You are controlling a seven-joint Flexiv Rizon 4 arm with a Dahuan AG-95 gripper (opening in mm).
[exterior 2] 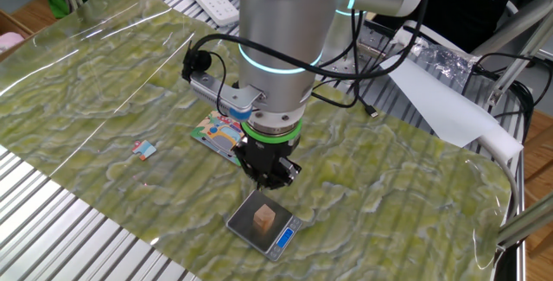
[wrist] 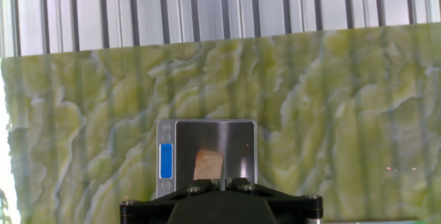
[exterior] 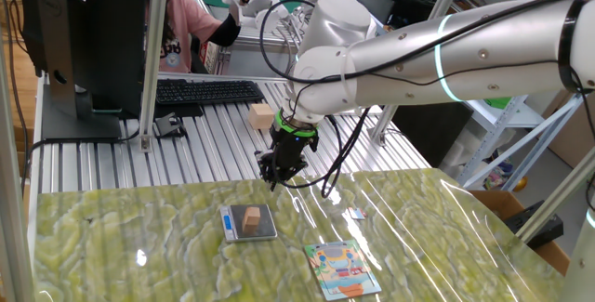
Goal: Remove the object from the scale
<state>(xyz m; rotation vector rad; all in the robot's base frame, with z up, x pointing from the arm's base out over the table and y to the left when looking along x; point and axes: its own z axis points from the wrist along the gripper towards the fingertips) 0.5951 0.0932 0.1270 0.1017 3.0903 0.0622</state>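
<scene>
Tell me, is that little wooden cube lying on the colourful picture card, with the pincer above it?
Not quite: the little wooden cube sits on the scale, as the other fixed view shows. The colourful picture card lies apart. The pincer is above the cube.

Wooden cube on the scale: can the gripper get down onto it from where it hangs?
Probably yes. The gripper hangs above the wooden cube, which sits alone on the scale. Nothing lies between them, and the picture card lies off to one side. The jaws are nearly shut.

— What lies on the green marbled mat [exterior: 418, 218]?
— A colourful picture card [exterior: 342, 269] and a small scrap [exterior 2: 144, 149].
— And behind?
— A keyboard [exterior: 206, 91] and a pale wooden block [exterior: 261, 115] on the slatted table [exterior: 204, 149].
</scene>
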